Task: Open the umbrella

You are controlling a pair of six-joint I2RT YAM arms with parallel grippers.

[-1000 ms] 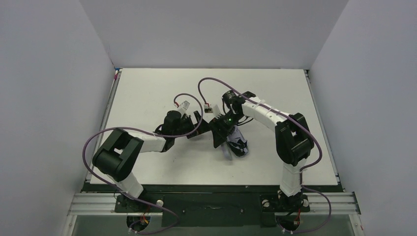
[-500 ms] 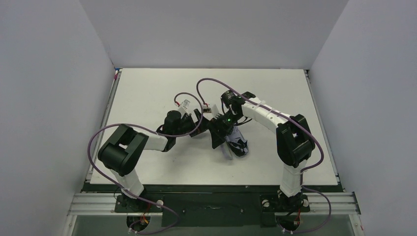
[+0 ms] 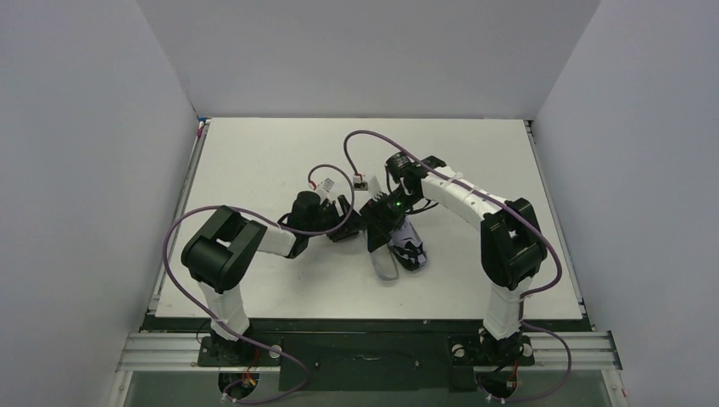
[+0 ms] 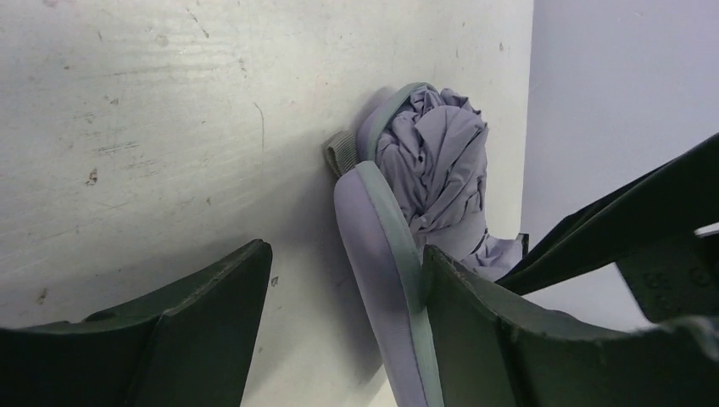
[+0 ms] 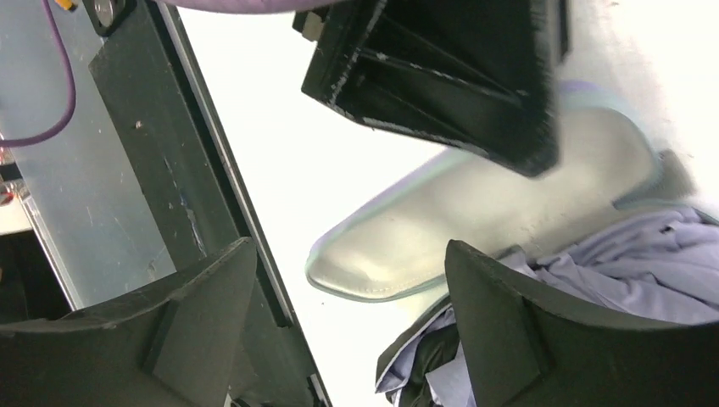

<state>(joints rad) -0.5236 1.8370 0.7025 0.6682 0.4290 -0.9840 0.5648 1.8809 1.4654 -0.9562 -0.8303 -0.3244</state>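
Open case [image 4: 373, 246] holds bundled umbrella [image 4: 437, 161]; L end effector [image 4: 343, 254] unclenched astride case wall, R end effector [image 5: 349, 248] unclenched.

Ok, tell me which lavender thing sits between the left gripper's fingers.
The smooth, grey-trimmed case half, between the fingers of the left gripper; the crumpled umbrella lies beyond it, outside them.
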